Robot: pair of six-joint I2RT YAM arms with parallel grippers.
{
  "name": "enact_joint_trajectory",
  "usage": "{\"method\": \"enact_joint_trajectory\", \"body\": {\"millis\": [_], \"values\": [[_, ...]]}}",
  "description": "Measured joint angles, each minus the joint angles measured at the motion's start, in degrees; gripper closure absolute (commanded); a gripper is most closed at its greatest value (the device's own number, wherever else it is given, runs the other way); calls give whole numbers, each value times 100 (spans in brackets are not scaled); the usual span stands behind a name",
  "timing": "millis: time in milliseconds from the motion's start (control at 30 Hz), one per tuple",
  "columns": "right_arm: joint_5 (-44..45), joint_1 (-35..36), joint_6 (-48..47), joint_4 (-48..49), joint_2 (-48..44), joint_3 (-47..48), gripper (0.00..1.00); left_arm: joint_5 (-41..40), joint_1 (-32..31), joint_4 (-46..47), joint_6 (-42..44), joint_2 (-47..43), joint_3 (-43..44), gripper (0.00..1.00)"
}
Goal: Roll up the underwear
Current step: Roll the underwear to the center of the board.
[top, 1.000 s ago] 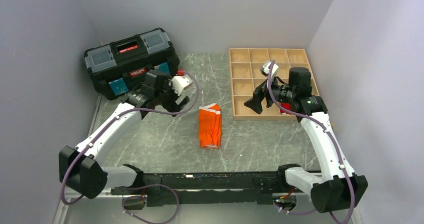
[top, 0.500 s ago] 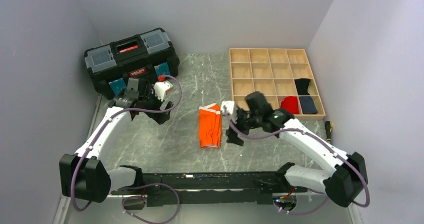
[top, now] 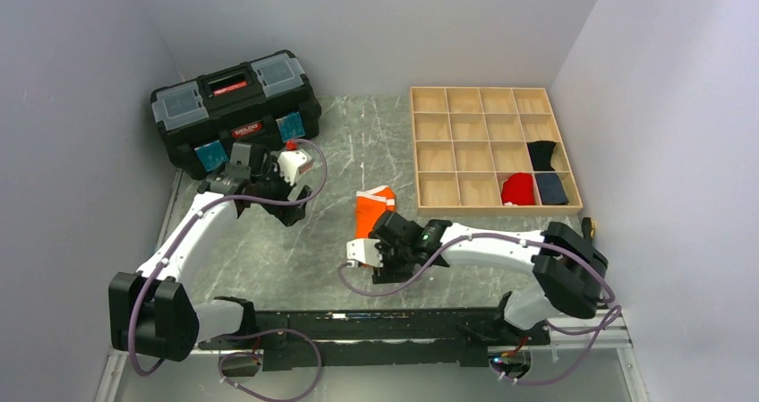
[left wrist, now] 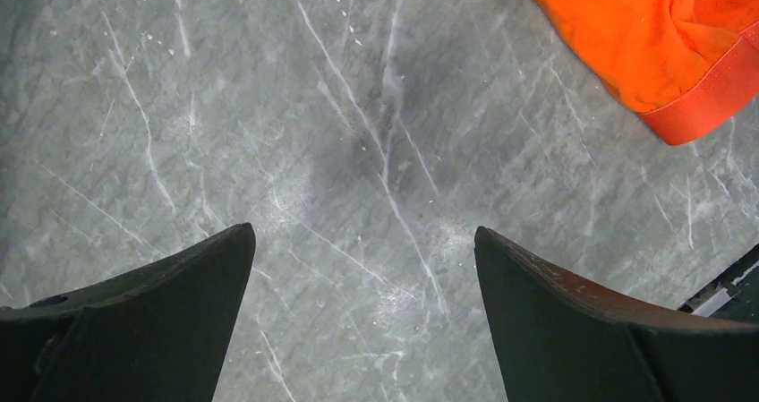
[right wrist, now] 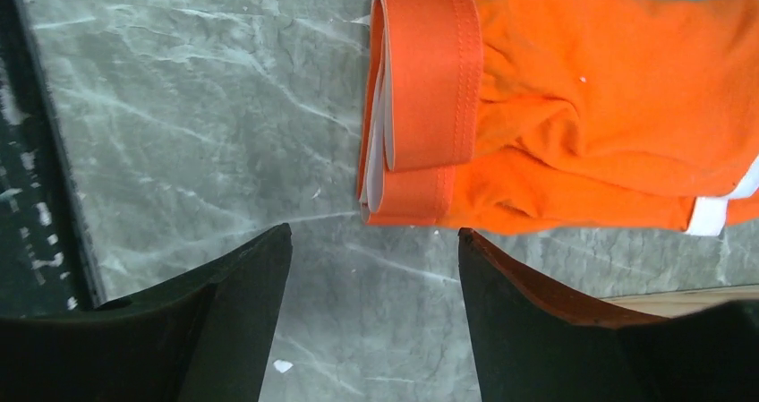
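Change since the earlier frames: the right arm has swung from the tray side round to the 6 o'clock end of the underwear [top: 370, 210]. The left arm has drawn back a little. The garment has not shifted.

- Underwear: bright orange, at the centre of the grey marbled surface [top: 295, 260]. It is folded lengthwise into a narrow strip lying flat, with the doubled waistband [right wrist: 430, 75] at its 6 o'clock end.
- Right hand [right wrist: 371, 241]: jaws apart with bare surface between them, holding nothing. It is low, just short of the waistband edge.
- Left hand [left wrist: 362, 236]: jaws spread wide and empty, well apart from the garment at its 9 o'clock side.
- Wooden tray [top: 481, 89]: at 2 o'clock, with a red bundle [top: 517, 188] and two dark ones in its cells.
- Toolbox [top: 234, 106]: at 10 o'clock.

Progress, as judged: the folding looks finished, but no turn of the roll is yet made. The whole rolling step remains, most likely starting from the waistband end.
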Motion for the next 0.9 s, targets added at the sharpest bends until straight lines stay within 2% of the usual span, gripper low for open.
{"method": "enact_joint_trajectory", "body": {"millis": [267,533,900], "values": [[752,520,-358,146,614,186,37,7,0,94,87,238,0,1],[1047,540,-551,184,844,354,44,48,0,131,107,339,0,1],[1237,540,-686,101,787,374,36,57,0,177,155,356,2,0]]}}
